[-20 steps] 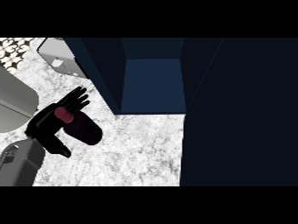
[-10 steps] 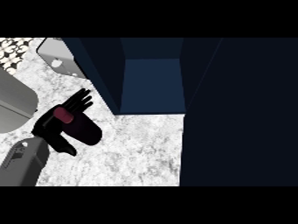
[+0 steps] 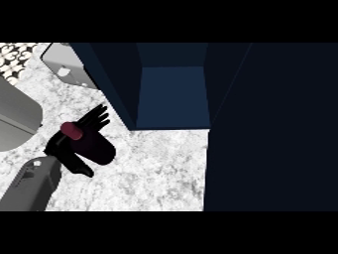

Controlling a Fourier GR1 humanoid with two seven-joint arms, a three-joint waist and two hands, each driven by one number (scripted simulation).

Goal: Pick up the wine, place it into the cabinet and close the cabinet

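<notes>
The wine bottle [image 3: 98,149] is a dark body with a red cap [image 3: 72,130]. It stands upright on the marbled counter, just left of the cabinet's opening. My left hand [image 3: 60,148] is open beside it on the left, with fingertips [image 3: 96,116] pointing up and right toward the cabinet. The cabinet [image 3: 173,94] stands open and shows a blue inside, with nothing visible in it. Its dark door [image 3: 281,129] fills the right side of the view. My right hand does not show.
A grey rounded basin [image 3: 3,119] lies at the left edge. A grey metal piece [image 3: 65,67] stands by the cabinet's left wall [image 3: 113,79]. Patterned tiles [image 3: 7,52] show at the top left. Bare counter [image 3: 149,168] lies in front of the cabinet.
Hardly anything has changed. The left forearm has shifted slightly right, and the open hand with it, while the bottle stays in the same spot before the cabinet.
</notes>
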